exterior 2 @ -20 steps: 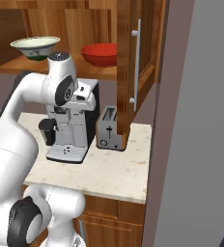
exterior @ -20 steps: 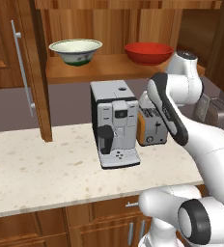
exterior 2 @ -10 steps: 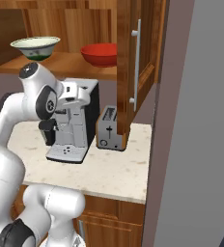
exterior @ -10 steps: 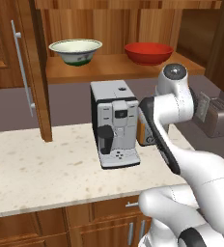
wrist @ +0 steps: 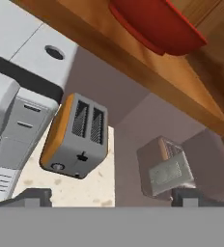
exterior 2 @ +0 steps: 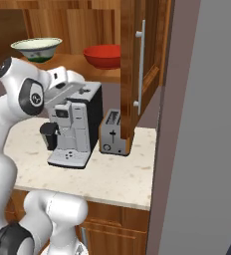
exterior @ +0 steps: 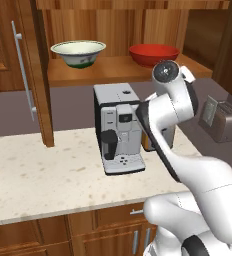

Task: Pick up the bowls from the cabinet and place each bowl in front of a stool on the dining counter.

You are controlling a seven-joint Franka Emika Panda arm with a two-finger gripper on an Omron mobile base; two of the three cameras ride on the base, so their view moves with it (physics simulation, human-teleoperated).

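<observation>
Sitting on the plank shelf of the open wooden cabinet: the glossy red bowl at the right and the cream-white bowl with a green band at the left, well apart, both upright and untouched. Below them on the speckled stone countertop: a grey coffee machine with an orange-sided toaster just beside it.

Hanging under the shelf edge, beside the top of the coffee machine: the gripper, fingertips spread wide with nothing between them, looking down at the toaster with the red bowl's underside at the top of the hand view.

Judged from these pictures: looks rigid and glazed, likely ceramic, so moderately heavy for its size, slick under the pads and liable to chip or crack if knocked on the shelf edge or dropped. No handle to catch; wide flaring wall, too broad to span across the whole body. Best taken at the rim, one finger inside and one outside, on the side nearest the arm. Needs a firm pinch, since the glossy wall slopes and could slide out, and a level carry so the bowl does not swing on that one-sided hold. Calls for a clear lift off the shelf before drawing back past the cabinet door.
</observation>
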